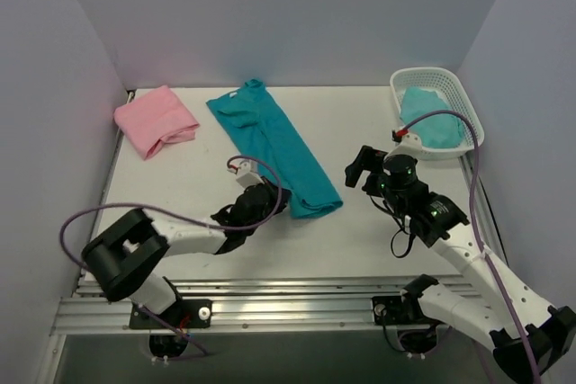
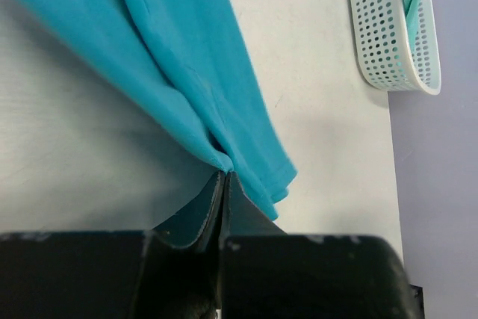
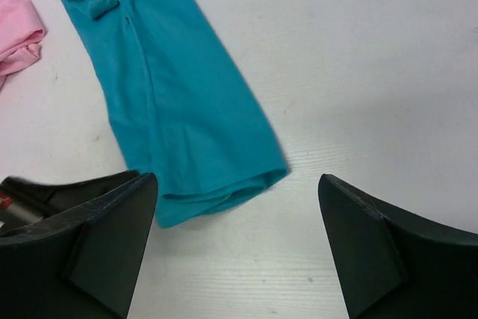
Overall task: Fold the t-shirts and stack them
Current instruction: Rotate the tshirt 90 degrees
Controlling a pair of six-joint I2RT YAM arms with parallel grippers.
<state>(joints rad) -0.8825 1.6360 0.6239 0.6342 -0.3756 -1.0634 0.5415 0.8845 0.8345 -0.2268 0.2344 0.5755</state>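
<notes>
- Found the teal t-shirt lying as a long narrow strip slantwise across the middle of the table, collar at the far end, hem at the near end.
- Noted the left gripper clenched on the strip's left edge close to the hem. Pads pressed flat together, a thin lip of cloth pinched between them.
- Noted the right gripper released, jaws wide, hovering just off the hem's right side and touching nothing.
- Saw the pink t-shirt folded at the far left corner, well apart from the strip.
- Saw a basket at the far right with another teal cloth inside.
- Judged the step in hand as straightening the strip.
- Feared a one-sided lift: with only the left edge held, could drag the hem askew and spill the lengthwise fold open.
- Feared a shallow pinch too — might catch just the top layer, or slip once the cloth's weight came on.
- Feared a low carry ploughing the strip sideways across the table.
</notes>
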